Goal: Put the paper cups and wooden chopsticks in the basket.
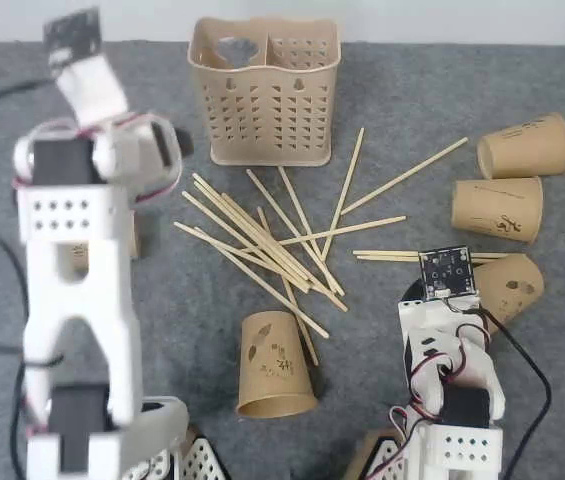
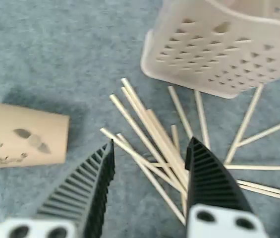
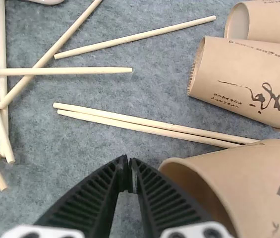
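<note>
basket [image 1: 262, 112] upright; paper cups [image 1: 497, 208] on their sides, chopsticks [image 1: 257, 238] scattered

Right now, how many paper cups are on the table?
5. Three paper cups cluster at the right, a fourth lies on the near side of the wooden chopsticks at, and a fifth sits partly hidden under the left arm at. More may be hidden beneath the arms.

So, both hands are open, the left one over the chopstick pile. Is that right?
Not quite. Only the left hand is open, over the chopstick pile. The right hand is shut, as the right wrist view shows.
</note>
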`<state>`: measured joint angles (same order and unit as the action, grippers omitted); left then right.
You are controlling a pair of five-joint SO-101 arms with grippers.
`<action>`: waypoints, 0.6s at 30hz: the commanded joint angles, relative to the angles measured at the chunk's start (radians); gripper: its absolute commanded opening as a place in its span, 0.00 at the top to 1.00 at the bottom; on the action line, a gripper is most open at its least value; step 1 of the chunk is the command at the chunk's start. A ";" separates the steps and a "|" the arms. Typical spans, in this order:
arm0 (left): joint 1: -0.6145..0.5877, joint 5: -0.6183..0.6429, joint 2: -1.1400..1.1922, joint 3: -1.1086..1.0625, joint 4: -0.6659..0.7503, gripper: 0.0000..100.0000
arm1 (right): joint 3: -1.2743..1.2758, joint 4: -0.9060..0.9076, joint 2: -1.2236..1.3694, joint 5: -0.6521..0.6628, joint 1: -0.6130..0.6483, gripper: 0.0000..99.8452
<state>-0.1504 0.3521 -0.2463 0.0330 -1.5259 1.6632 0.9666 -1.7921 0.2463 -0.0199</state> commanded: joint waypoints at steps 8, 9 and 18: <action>-0.133 -0.101 -0.491 -0.993 0.664 0.78 | 0.023 0.015 0.007 0.017 0.019 0.99; -0.137 -0.101 -0.512 -1.089 0.750 0.78 | 0.021 0.013 0.007 0.017 0.019 0.99; -0.137 -0.092 -0.502 -1.214 0.922 0.78 | -0.109 -0.077 0.019 0.037 0.113 0.99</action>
<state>-0.2854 0.2601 -0.7495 -1.1899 -0.6329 1.6510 0.9283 -1.7921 0.2616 0.0445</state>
